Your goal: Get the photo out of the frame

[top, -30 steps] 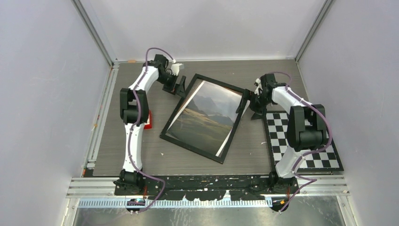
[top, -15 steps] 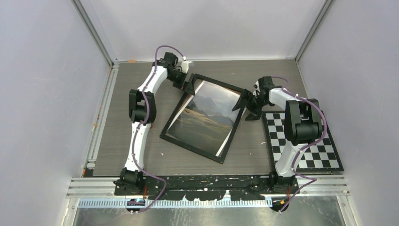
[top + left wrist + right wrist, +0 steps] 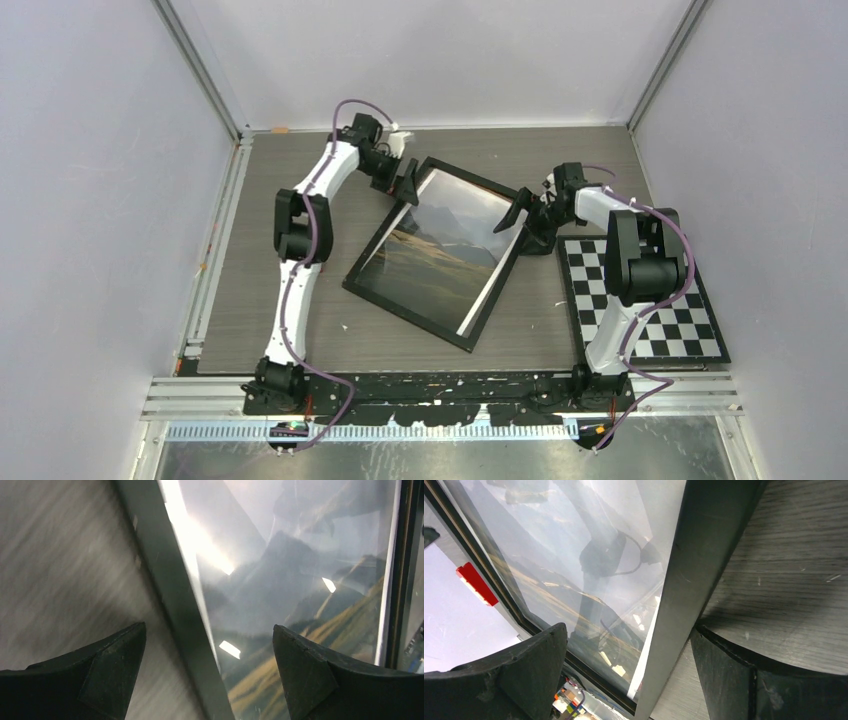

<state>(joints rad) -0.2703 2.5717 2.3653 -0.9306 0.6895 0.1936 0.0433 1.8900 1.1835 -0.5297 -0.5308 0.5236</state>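
Observation:
The frame, with a thin black rim, lies tilted on the table, glass side up. The photo of grey mountains and green-brown hills sits inside it behind the glass. My left gripper is open and straddles the frame's upper left rim. One finger is over the table and the other is over the photo; the left gripper holds nothing. My right gripper is open and straddles the right rim near the far corner. One finger is over the photo; the right gripper is empty.
A black-and-white checkerboard lies on the table at the right, next to the right arm. Grey walls close in the table on the left, back and right. The arm bases sit on the rail at the near edge.
My left gripper has swung right onto the frame's upper left rim. My right gripper has edged left over the right rim. The frame has shifted slightly.

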